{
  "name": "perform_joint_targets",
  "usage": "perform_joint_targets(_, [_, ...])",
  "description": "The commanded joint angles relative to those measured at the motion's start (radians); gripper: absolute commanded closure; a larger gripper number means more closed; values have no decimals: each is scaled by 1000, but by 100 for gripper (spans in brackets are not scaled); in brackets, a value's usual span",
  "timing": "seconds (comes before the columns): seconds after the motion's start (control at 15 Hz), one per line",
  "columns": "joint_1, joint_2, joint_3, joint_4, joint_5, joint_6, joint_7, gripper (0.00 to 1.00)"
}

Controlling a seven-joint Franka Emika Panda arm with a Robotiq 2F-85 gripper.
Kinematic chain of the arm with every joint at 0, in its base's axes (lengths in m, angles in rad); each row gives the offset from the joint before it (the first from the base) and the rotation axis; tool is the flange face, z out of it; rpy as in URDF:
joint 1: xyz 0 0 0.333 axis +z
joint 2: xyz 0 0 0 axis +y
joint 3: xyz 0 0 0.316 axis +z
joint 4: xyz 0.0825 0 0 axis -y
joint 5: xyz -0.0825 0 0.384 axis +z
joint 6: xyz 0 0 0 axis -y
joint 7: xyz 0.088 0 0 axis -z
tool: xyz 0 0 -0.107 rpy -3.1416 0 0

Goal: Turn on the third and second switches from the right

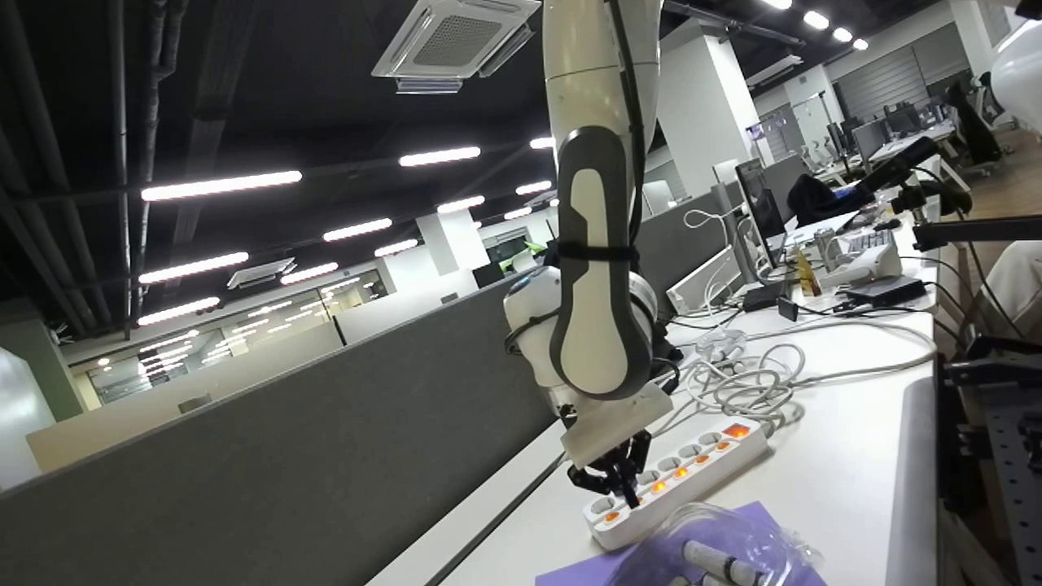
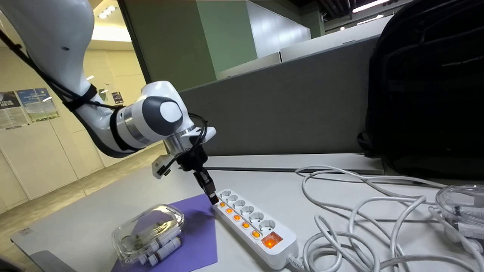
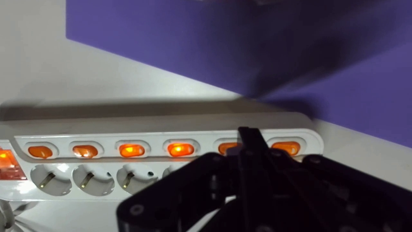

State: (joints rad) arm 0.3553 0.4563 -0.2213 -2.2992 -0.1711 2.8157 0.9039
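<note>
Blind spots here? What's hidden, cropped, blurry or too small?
Wrist view: second rocker switch from the right, partly behind the gripper; contact can't be told.
Wrist view: fourth socket from the left, mostly behind the gripper.
Wrist view: large orange switch, cut off by the left edge.
In an exterior view: print on the white tubes, too small to read.

Power strip [image 2: 238, 226] between sheet [image 2: 200, 234] and cables [image 2: 402, 221]; container [image 2: 149, 235] on sheet.
</note>
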Motion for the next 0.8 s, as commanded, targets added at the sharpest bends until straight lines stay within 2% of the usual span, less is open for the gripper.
perform_joint_targets(0.0, [-49, -16, 31, -5, 47, 4, -30, 100])
perform_joint_targets(0.73, [-99, 10, 62, 22, 150, -4, -77, 100])
